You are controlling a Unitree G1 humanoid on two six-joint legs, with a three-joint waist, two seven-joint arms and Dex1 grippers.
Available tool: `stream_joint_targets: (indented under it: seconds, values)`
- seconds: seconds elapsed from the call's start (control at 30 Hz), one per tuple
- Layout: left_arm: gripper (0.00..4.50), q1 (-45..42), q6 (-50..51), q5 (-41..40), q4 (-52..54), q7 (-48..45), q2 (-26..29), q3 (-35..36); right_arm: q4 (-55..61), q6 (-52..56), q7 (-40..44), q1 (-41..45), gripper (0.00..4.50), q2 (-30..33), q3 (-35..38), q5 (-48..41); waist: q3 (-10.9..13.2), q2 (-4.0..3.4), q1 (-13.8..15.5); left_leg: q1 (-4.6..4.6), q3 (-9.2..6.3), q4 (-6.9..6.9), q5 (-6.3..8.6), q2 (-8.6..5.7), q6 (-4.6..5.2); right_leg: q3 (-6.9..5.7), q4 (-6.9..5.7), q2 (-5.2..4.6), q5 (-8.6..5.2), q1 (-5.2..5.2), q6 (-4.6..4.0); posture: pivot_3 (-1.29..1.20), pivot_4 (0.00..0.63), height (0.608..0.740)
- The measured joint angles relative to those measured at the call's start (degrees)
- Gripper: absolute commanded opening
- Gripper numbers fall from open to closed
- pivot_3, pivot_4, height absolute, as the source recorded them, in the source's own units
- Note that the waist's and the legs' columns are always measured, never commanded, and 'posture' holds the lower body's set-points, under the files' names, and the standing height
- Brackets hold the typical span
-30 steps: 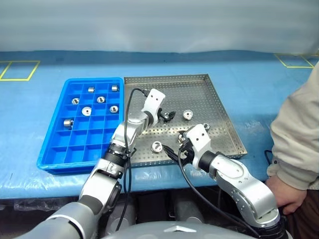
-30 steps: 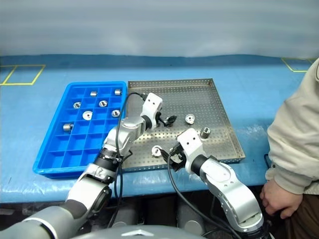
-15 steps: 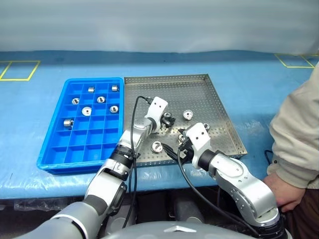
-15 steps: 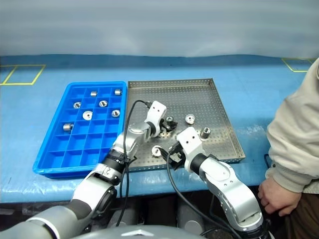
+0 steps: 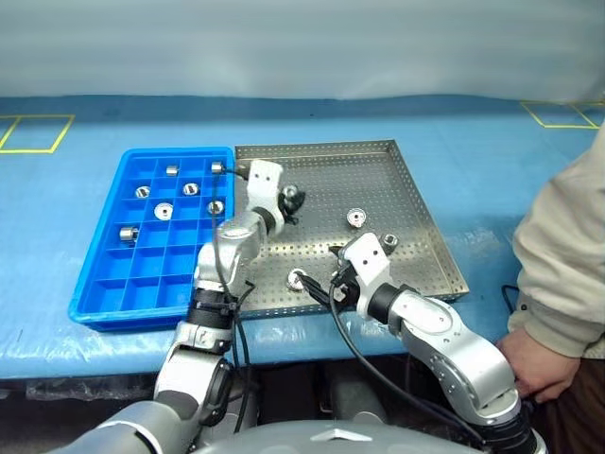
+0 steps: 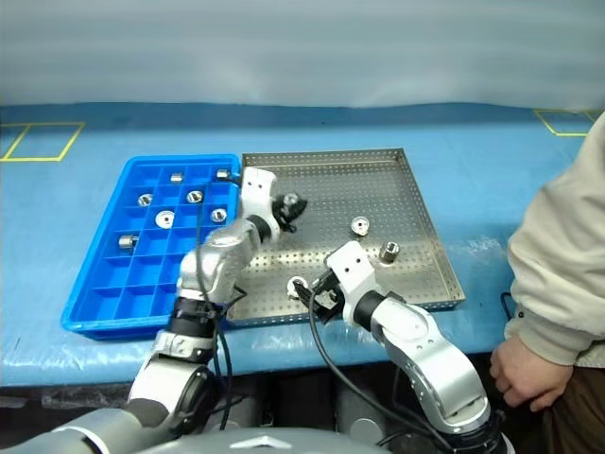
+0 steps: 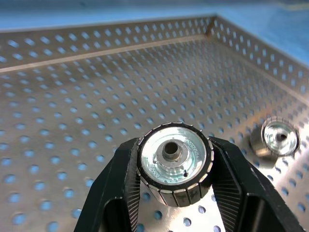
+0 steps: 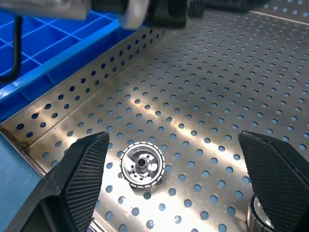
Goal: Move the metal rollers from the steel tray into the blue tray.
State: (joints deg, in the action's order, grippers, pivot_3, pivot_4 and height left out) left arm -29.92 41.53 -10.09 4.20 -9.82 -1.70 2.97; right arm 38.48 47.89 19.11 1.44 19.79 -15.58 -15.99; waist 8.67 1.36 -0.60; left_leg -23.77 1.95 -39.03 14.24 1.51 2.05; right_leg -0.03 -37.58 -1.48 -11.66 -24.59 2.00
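Silver, ribbed rollers with a centre hole: seven sit in my blue tray (image 5: pixel 104 274), three lie on the steel tray (image 5: pixel 416 218), and one roller (image 7: pixel 175 162) is clamped in my left pincer (image 5: pixel 289 197) above that tray. My right pincer (image 8: pixel 178 193) stands wide apart over another roller (image 8: pixel 142 163).

No text, label, brand name, number or sign can be read on anything in these views.
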Motion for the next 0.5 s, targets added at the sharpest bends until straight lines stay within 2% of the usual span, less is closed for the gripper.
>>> stream_joint_targets:
  seconds: [0.13,0.27,0.4,0.5]
  values:
    - [1.78,6.0,4.3,1.6,12.4,5.5,2.6,2.4,-1.8,-0.3,1.8,2.4,4.5,-0.1,-1.7,0.0,0.0,0.0,0.5,0.06,-0.03,0.0,-0.01,-0.02,0.0,-0.02,0.0,0.0,-0.03,0.06,-0.05,0.14,0.15,0.74]
    - [1.78,14.4,7.4,6.6,22.4,11.3,5.1,2.6,-3.6,-1.2,4.6,5.9,4.5,-0.3,-4.9,-0.1,0.0,0.03,1.3,0.08,-0.03,0.01,0.0,-0.01,-0.01,-0.01,0.0,0.01,-0.13,0.05,-0.22,0.18,0.15,0.74]
    - [1.78,20.2,10.5,11.2,29.1,15.4,6.0,1.7,-4.7,-1.5,6.6,7.3,4.5,-0.6,-6.8,-0.2,0.1,0.12,3.5,0.01,-0.15,-0.01,-0.01,-0.02,-0.01,-0.16,0.02,-0.05,-0.18,0.07,-0.31,0.22,0.15,0.74]
    - [1.78,24.0,12.5,14.0,32.8,18.7,4.4,1.8,-5.1,-1.5,7.5,7.8,4.5,-0.9,-7.4,-0.3,0.1,0.11,4.4,0.02,-0.12,0.0,0.0,-0.04,-0.01,-0.16,0.12,-0.12,-0.18,0.1,-0.3,0.24,0.15,0.74]
